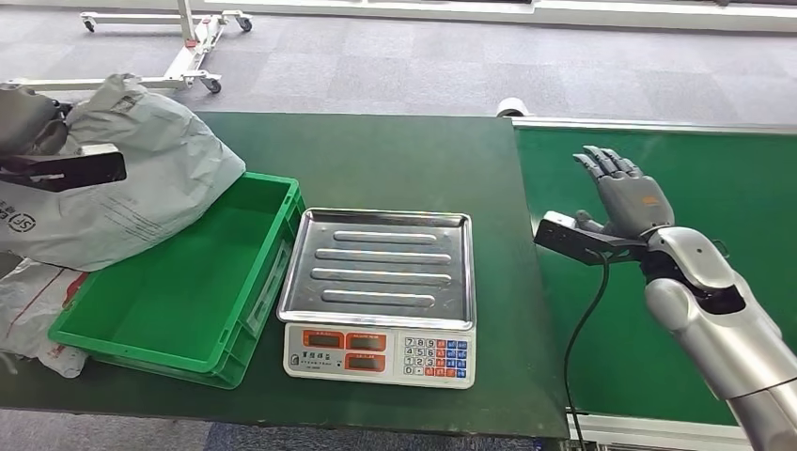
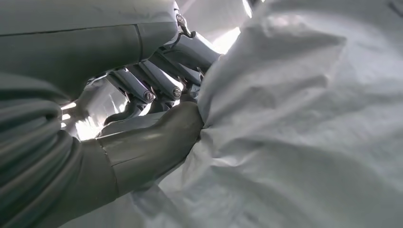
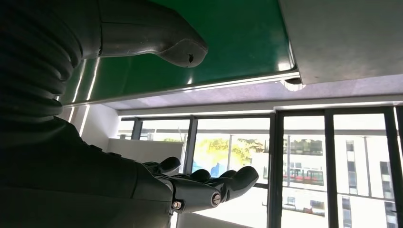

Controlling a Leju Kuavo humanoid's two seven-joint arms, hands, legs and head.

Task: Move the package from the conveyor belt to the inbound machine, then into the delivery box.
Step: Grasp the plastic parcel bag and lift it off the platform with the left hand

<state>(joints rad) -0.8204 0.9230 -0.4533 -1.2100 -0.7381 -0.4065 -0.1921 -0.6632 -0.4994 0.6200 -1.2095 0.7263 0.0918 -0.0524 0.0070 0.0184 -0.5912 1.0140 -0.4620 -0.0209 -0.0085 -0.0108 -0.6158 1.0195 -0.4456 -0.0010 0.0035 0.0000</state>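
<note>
Presently the left hand [image 2: 157, 90] grips the grey package [image 1: 132, 178], its fingers [image 2: 138, 85] and thumb pressed into the crumpled wrap, holding it raised at the far left end of the green delivery box [image 1: 179, 301]. The inbound machine [image 1: 381, 291] (a scale with a steel tray) stands bare just beside the box. The right hand [image 1: 625, 193] hovers over the conveyor belt [image 1: 714, 169], fingers apart, holding nothing. Judgement: the belt pickup is complete; release into the box remains outstanding.
</note>
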